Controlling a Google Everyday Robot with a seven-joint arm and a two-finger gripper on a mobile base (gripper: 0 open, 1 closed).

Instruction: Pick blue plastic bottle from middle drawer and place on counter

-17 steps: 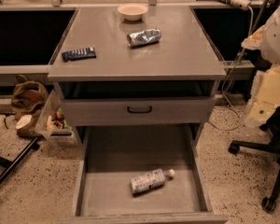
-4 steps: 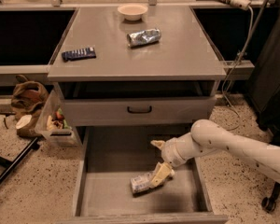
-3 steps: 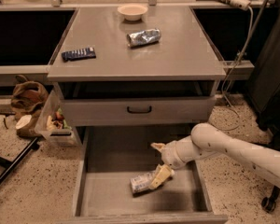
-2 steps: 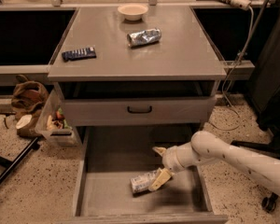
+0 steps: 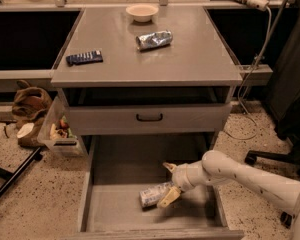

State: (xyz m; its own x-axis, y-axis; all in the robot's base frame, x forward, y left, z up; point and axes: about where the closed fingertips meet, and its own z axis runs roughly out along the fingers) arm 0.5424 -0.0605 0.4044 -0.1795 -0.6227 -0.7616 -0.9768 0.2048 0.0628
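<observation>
Grey floor of the middle drawer [image 5: 115, 209] was what the blue plastic bottle [image 5: 151, 196] lay on, flat on its side, toward the front and a little right of centre. Its long axis ran roughly left to right across the drawer, with the right end tipped slightly toward the back.

My gripper [image 5: 169, 183] sat low in the drawer at that right end, and my arm crossed in over the drawer's right wall. I held the fingers [image 5: 168, 198] spread wide, one toward the back and one toward the front, so the opening lay across the bottle's length rather than along it. The front finger overlapped the bottle's right end in the view, but I could not tell whether either finger touched it. Nothing was gripped yet.

I judged that the coming move turned on this: the labelled body stretched away to my left, so a small advance along its axis would bring more of it between the fingers before closing. A pinch on the very end might let it pivot or slip. After that it had to rise past the drawer front [image 5: 190, 118] above to the counter [image 5: 190, 54], where a silver can and a bowl [image 5: 142, 11] sat.
</observation>
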